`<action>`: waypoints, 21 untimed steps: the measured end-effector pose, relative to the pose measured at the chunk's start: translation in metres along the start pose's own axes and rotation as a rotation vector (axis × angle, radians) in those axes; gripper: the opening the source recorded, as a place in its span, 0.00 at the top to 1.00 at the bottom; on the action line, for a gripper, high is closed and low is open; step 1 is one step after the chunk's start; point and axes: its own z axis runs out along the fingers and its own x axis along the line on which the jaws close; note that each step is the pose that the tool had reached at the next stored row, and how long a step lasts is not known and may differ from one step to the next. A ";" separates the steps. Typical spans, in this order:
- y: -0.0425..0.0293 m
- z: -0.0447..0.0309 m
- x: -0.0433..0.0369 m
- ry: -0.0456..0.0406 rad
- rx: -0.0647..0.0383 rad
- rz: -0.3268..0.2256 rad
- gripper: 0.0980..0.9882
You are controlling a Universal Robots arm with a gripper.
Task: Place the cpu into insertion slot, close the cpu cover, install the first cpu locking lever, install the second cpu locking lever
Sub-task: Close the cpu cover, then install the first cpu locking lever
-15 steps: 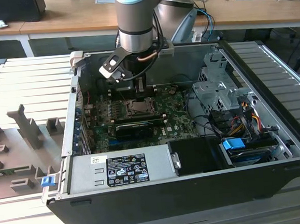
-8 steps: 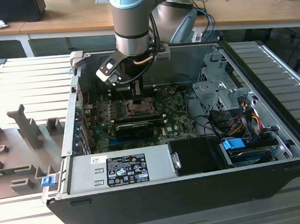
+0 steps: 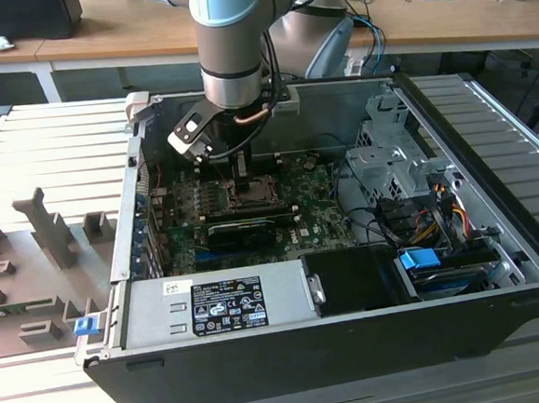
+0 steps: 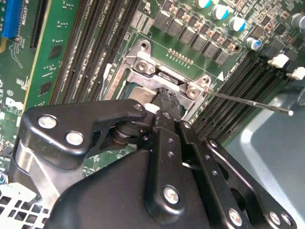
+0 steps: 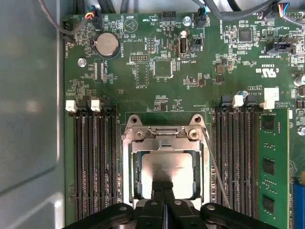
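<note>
The cpu [image 5: 167,164], a pale silvery square chip, lies in the socket on the green motherboard. The cpu cover [image 5: 127,162], a thin metal frame with an open window, lies down around it, hinged at the edge with two screws. My gripper [image 5: 164,185] is shut, its two black fingers pressed together with nothing between them, the tips over the cpu's near edge. In the second wrist view the gripper [image 4: 164,98] has its tips at the cover's [image 4: 143,90] frame. A thin wire locking lever [image 5: 217,167] runs along one side of the socket; a second lever [image 4: 252,102] sticks out loose. In the exterior view the gripper [image 3: 239,171] hangs over the socket.
Memory slots [image 5: 93,157] flank the socket on both sides, and a green card [image 5: 274,162] stands beyond one bank. The computer case [image 3: 263,351] walls enclose the board, with a grey power supply box [image 3: 226,303] at the front and drive cages [image 3: 388,164] on the exterior view's right.
</note>
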 end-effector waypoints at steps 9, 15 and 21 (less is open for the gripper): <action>0.0143 -0.0052 -0.0001 -0.0005 0.002 0.000 0.99; 0.0223 -0.0049 0.0001 -0.0005 0.004 0.000 0.99; 0.0236 -0.0078 0.0001 -0.0006 0.004 0.000 0.99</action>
